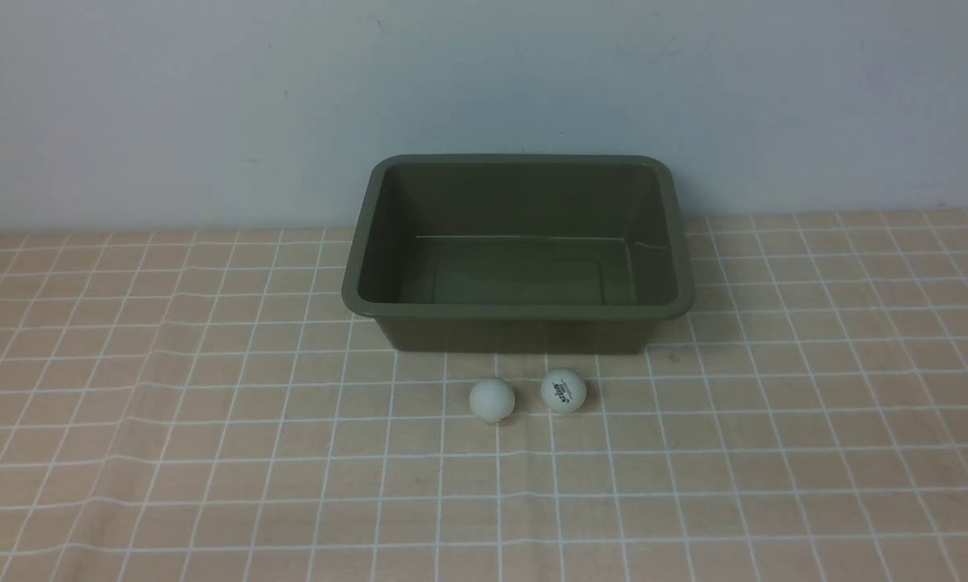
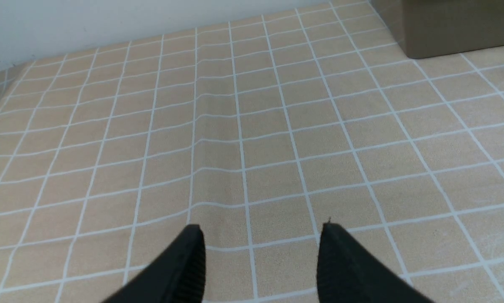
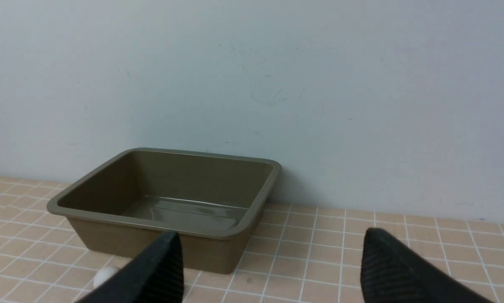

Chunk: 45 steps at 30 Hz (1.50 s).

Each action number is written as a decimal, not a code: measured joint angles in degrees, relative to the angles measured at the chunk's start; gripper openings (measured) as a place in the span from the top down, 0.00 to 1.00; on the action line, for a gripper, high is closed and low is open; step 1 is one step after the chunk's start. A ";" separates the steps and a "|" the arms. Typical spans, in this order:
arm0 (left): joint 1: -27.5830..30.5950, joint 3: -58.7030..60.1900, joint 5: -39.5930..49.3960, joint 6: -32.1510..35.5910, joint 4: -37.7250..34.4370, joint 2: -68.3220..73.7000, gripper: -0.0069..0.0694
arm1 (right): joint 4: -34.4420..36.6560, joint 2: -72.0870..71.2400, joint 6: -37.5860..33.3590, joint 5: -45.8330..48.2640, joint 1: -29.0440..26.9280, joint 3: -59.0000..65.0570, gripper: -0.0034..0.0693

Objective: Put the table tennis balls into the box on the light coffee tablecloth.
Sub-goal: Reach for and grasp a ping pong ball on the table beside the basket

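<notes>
Two white table tennis balls lie side by side on the light coffee tablecloth (image 1: 209, 453), just in front of the box: a plain one (image 1: 492, 399) on the left and one with dark lettering (image 1: 564, 391) on the right. The olive-green box (image 1: 518, 309) stands at the back by the wall with nothing in it. Neither arm shows in the front view. My left gripper (image 2: 261, 229) is open over bare cloth, with a corner of the box (image 2: 445, 29) ahead of it. My right gripper (image 3: 273, 237) is open, facing the box (image 3: 150, 223); one ball (image 3: 105, 275) peeks out beside a finger.
A pale blue-grey wall (image 1: 484, 81) rises right behind the box. The cloth has slight creases on the left side (image 2: 195, 139).
</notes>
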 joint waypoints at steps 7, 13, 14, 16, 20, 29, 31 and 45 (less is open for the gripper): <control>0.00 0.00 0.00 0.00 0.00 0.00 0.52 | 0.18 0.00 0.00 0.04 0.00 0.00 0.25; 0.00 0.09 -0.76 2.44 1.81 0.00 0.52 | 0.55 0.00 0.00 0.04 0.00 0.00 0.25; 0.00 0.25 -1.43 2.52 1.74 0.00 0.52 | 0.71 0.00 0.00 0.04 0.00 0.00 0.25; 0.00 0.42 -3.55 2.52 0.37 0.00 0.52 | 1.06 0.00 0.00 0.04 0.00 0.00 0.25; 0.00 0.48 -10.21 1.04 -6.66 0.00 0.52 | 1.07 0.00 0.00 0.82 0.00 0.00 0.25; 0.00 0.52 -15.75 0.40 -19.74 0.00 0.52 | 1.12 0.00 0.00 4.52 0.00 0.06 0.25; 0.00 0.52 -16.37 0.36 -21.71 0.00 0.52 | 1.12 0.00 0.00 4.58 0.00 0.06 0.25; 0.00 -9.05 -3.66 0.50 -32.00 1.38 0.52 | 8.78 0.00 -3.19 5.77 0.00 0.06 0.25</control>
